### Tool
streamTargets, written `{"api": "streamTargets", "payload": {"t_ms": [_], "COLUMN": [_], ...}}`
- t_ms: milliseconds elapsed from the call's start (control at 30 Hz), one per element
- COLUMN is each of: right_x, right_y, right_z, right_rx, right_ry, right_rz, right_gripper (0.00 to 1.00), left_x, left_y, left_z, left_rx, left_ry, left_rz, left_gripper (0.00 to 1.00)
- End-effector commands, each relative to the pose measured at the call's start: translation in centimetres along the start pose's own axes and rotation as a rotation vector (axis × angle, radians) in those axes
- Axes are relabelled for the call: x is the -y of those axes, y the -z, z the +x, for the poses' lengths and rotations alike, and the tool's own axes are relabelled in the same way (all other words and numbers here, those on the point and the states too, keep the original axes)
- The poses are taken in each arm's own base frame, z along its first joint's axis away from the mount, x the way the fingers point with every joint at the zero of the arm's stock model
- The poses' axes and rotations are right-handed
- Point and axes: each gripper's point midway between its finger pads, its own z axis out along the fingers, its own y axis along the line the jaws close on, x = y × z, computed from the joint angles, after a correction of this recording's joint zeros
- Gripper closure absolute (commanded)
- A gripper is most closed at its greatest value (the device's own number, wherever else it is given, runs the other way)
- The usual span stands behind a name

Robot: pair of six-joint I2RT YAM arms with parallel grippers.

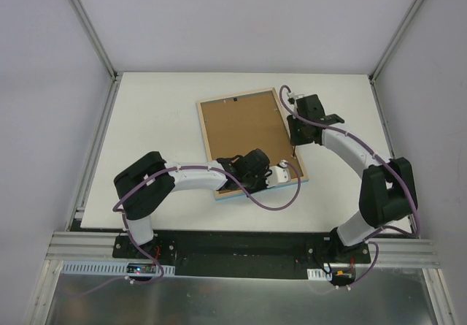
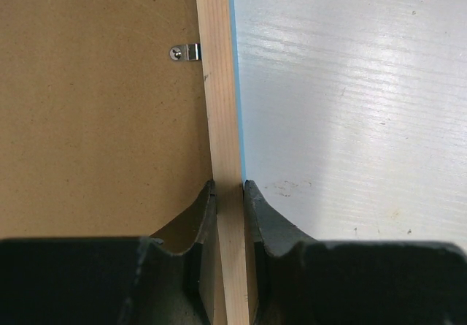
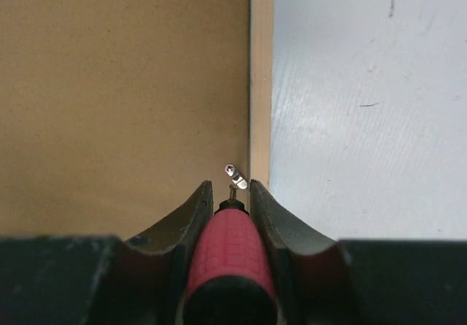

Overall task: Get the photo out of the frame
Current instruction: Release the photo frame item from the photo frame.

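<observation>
The frame point(image 1: 205, 131) lies face down on the white table, its pale wood rim point(image 2: 219, 84) around a plain brown backing board point(image 1: 244, 128). The photo is hidden beneath that board. My left gripper point(image 1: 271, 179) is shut on the near rim close to its middle, one finger on the board side and one on the table side point(image 2: 228, 193). A metal clip point(image 2: 186, 52) sits farther along that rim. My right gripper point(image 1: 293, 146) is shut on a red-handled screwdriver point(image 3: 230, 245). Its tip touches a small metal tab point(image 3: 235, 177) beside the right rim point(image 3: 261, 84).
White enclosure walls with aluminium posts point(image 1: 87, 25) close in the table on three sides. A metal rail point(image 1: 241, 248) carrying the arm bases runs along the near edge. A thin light-blue edge point(image 2: 235, 84) of the frame's front shows against the table point(image 2: 350, 106).
</observation>
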Motion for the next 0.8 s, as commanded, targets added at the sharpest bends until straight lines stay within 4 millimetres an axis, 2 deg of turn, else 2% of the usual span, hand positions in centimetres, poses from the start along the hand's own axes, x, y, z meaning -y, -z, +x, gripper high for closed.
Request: {"api": "streamTargets", "payload": {"t_ms": [0,100,300,767], "right_x": [1.4,2.0,2.1,1.3], "right_y": [2.6,2.9,1.9,0.7], "right_z": [-3.4,-2.9,-2.1,-2.1], "right_rx": [0.173,0.192,0.18,0.152], "right_ry": [-0.055,-0.065,-0.067,-0.091], "right_rz": [0.082,0.11,0.113,0.082], "right_gripper": [0.99,0.99,0.99,0.99], "left_x": [5.3,5.5,5.6,5.6], "left_y": [-0.3,-0.3,-0.2,-0.4], "left_z": [8.9,8.9,8.8,8.5], "left_rx": [-0.291,-0.288,-0.289,-0.286], "left_ry": [0.026,0.025,0.024,0.037], "left_rz": [0.203,0.214,0.215,0.215], "left_gripper": [1.0,1.0,1.0,1.0]}}
